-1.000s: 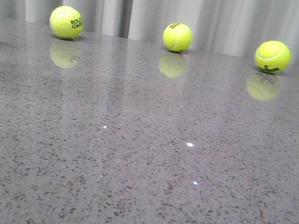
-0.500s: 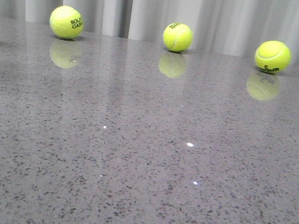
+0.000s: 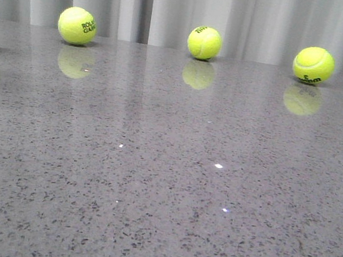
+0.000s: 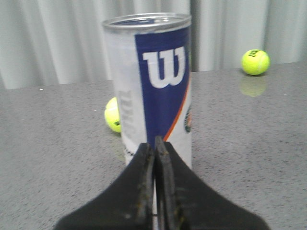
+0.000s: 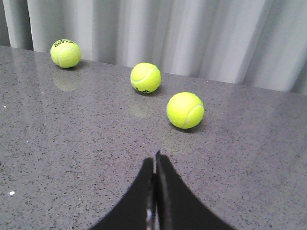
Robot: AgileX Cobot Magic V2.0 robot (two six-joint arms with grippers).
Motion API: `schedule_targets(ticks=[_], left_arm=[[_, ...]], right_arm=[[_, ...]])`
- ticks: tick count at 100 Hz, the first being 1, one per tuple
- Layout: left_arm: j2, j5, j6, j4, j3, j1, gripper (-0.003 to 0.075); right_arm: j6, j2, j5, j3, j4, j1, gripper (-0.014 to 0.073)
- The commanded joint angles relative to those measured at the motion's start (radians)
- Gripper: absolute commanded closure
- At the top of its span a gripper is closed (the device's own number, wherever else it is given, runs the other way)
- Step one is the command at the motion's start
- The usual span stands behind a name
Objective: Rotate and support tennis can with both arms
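The tennis can [image 4: 151,84] stands upright on the grey table in the left wrist view, its navy-and-white label with the white W logo and orange stripe facing the camera, silver rim on top. My left gripper [image 4: 154,143] is shut and empty, its tips right in front of the can's lower part; I cannot tell if they touch it. My right gripper [image 5: 154,160] is shut and empty over bare table, short of three tennis balls. Neither the can nor any arm shows in the front view.
Several yellow-green tennis balls lie along the far edge of the speckled grey table [image 3: 162,186] by a grey curtain, such as [image 3: 77,25], [image 3: 204,42], [image 3: 313,64]. A ball [image 4: 113,115] lies behind the can. The ball nearest my right gripper is [image 5: 185,109].
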Motion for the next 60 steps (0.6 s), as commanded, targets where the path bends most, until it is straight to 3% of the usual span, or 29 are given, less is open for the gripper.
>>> schedule_targets(ticks=[1, 21, 60], left_arm=[[-0.034, -0.097, -0.008, 0.004, 0.02, 0.029, 0.0741], [-0.166, -0.132, -0.008, 0.004, 0.137, 0.041, 0.0741], [-0.163, -0.282, -0.008, 0.038, 0.262, 0.013, 0.0741]], right_arm=[[-0.001, 0.005, -0.079, -0.028, 0.001, -0.006, 0.0659], [-0.001, 0.005, -0.079, -0.028, 0.001, -0.006, 0.0659], [-0.001, 0.007, -0.079, -0.028, 0.001, -0.006, 0.066]])
